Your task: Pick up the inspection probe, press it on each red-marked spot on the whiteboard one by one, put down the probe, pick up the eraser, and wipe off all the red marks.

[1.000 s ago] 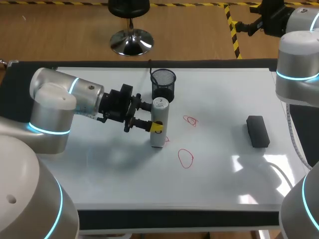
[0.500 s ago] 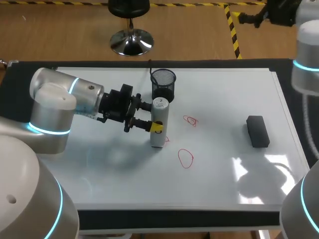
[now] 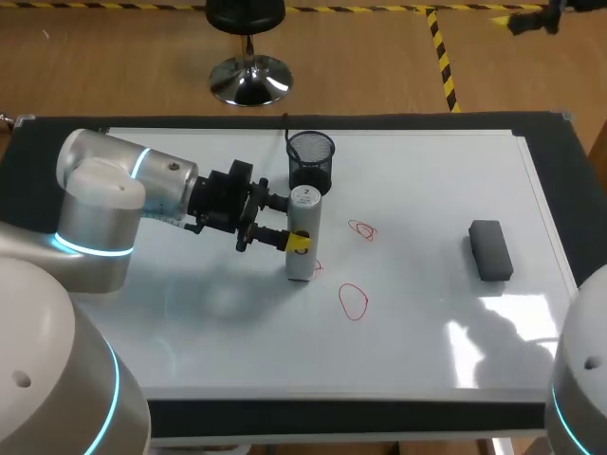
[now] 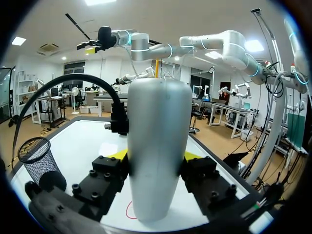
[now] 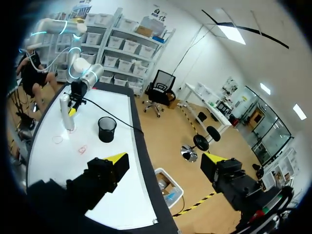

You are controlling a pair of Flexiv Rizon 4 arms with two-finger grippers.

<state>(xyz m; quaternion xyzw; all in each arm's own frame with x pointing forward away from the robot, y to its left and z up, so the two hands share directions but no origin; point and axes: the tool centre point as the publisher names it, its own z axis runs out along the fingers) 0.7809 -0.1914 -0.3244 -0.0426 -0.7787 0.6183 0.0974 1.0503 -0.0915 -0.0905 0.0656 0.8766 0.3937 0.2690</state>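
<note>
Inspection probe (image 3: 302, 237): upright on the whiteboard (image 3: 427, 180), left of centre, base down on the surface. Smooth round cylinder, pale grey-white matt body, flat white cap. Small dark print on the cap: a "2", with finer text below it too small to read. No other legible writing on any item.

Gripped by the left gripper (image 3: 289, 224), reaching in from the left. Black fingers (image 4: 105, 178) with yellow tips pressed against two opposite sides of the body, spread no wider than the cylinder. Grip at roughly mid-height to lower body.

Black cable (image 4: 73, 83) arching up and over from beside the probe.

Red marks, three in all, thin hand-drawn loops:
- one (image 3: 317, 266) at the probe's base, partly hidden by it;
- one (image 3: 362, 229) to the right, slightly farther back, small and scribbled;
- one (image 3: 353, 301) nearer and to the right, a larger open oval.

Black wire-mesh cup (image 3: 311, 159) just beyond the probe on the far side, round, open-topped. Contact with the probe: none.

Eraser (image 3: 490, 250): dark grey rectangular block, lying flat on the right of the board, well apart from the marks and untouched.

Board surface glossy white, with bright glare patches near the right corner, dark border all round.

Right gripper (image 5: 165, 161): raised high beyond the table's far right corner, yellow-tipped fingers wide apart, holding nothing.
</note>
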